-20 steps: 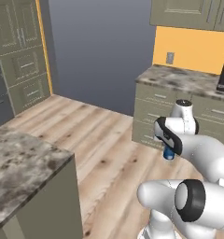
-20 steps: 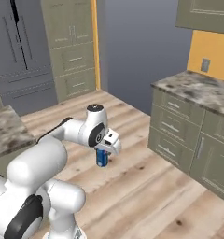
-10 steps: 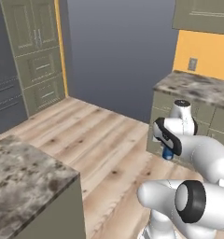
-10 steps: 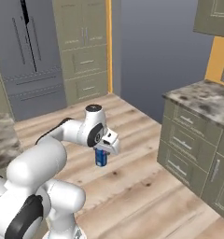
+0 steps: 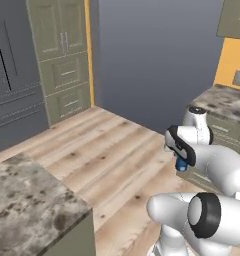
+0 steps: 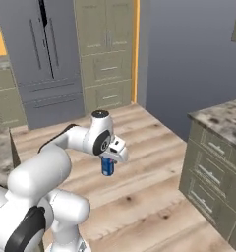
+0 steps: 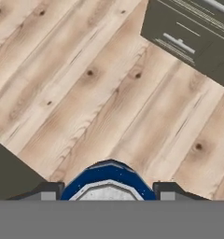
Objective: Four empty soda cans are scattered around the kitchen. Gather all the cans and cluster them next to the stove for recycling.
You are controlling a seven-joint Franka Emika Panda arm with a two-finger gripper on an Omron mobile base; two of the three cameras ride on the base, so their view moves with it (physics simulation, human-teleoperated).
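Above plank floor (image 7: 109, 93), hand (image 6: 110, 156) gripping blue can (image 6: 107, 167) (probably upright)

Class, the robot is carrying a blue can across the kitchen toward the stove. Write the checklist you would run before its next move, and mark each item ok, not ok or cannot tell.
1. Blue can sits between the fingers of the gripper: ok.
2. Can hangs upright, above the wood floor: ok.
3. Can is apart from the counter cabinet on the right: ok.
4. Floor under the can is bare planks, hand view: ok.
5. Stove is in sight to steer toward: not ok.
6. Where the other cans lie: cannot tell.
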